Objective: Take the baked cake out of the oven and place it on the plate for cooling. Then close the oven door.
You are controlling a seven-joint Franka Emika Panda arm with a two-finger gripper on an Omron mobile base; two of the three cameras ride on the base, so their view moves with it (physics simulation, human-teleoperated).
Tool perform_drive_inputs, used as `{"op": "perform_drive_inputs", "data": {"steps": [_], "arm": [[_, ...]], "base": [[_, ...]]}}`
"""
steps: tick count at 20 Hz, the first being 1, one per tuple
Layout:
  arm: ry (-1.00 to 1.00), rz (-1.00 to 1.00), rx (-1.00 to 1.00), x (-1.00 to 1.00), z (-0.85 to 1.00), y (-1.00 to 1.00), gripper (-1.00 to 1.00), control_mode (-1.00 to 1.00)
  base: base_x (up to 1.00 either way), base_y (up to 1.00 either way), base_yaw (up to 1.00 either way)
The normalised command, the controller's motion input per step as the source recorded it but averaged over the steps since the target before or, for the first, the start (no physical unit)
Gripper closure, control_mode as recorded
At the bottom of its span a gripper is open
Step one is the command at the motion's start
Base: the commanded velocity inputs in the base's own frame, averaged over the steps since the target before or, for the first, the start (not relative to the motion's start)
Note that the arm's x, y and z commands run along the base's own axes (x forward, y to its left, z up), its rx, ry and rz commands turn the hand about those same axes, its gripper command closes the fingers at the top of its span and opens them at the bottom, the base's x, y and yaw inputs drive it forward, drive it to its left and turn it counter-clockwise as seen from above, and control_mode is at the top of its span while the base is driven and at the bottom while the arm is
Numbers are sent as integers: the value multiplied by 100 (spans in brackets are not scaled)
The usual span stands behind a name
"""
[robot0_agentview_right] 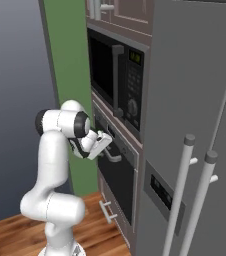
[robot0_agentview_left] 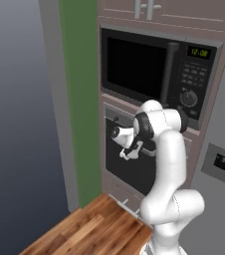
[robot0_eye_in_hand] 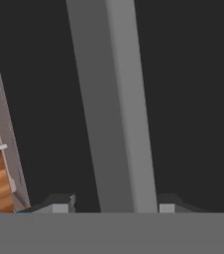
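Observation:
The oven (robot0_agentview_left: 116,115) is built into the wall cabinet under the microwave, and its dark oven door (robot0_agentview_left: 130,167) is closed. My gripper (robot0_agentview_left: 127,153) (robot0_agentview_right: 106,145) is at the door's silver bar handle (robot0_agentview_right: 114,158). In the hand view the handle (robot0_eye_in_hand: 119,109) runs straight up between my fingertips (robot0_eye_in_hand: 60,203). The jaws stand apart on either side of the bar, with a gap still showing on the left side. The gripper (robot0_eye_in_hand: 114,204) is open around the handle. The baked cake is hidden behind the closed door. The plate is out of view.
A black microwave (robot0_agentview_left: 149,69) (robot0_agentview_right: 114,70) sits right above the oven. A grey fridge (robot0_agentview_right: 195,125) with two vertical bar handles stands to the right. Below the oven is a drawer with a small handle (robot0_agentview_right: 106,211). A wooden surface (robot0_agentview_left: 94,229) lies low in front.

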Motion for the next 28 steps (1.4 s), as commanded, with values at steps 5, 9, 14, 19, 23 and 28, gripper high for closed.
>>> {"op": "perform_drive_inputs", "data": {"steps": [5,9,14,19,23,28], "arm": [[3,0,0,-61,-74,35,100,-100],[0,0,0,-97,-85,72,100,-100],[0,1,0,-100,-90,80,100,-100],[0,0,-1,-94,-96,79,100,-100],[0,0,0,-95,-87,65,-100,-100],[0,0,1,-91,-20,27,-100,-100]], "base": [[0,0,0],[0,0,0],[0,0,0],[0,0,0],[0,0,0],[0,0,0]]}}
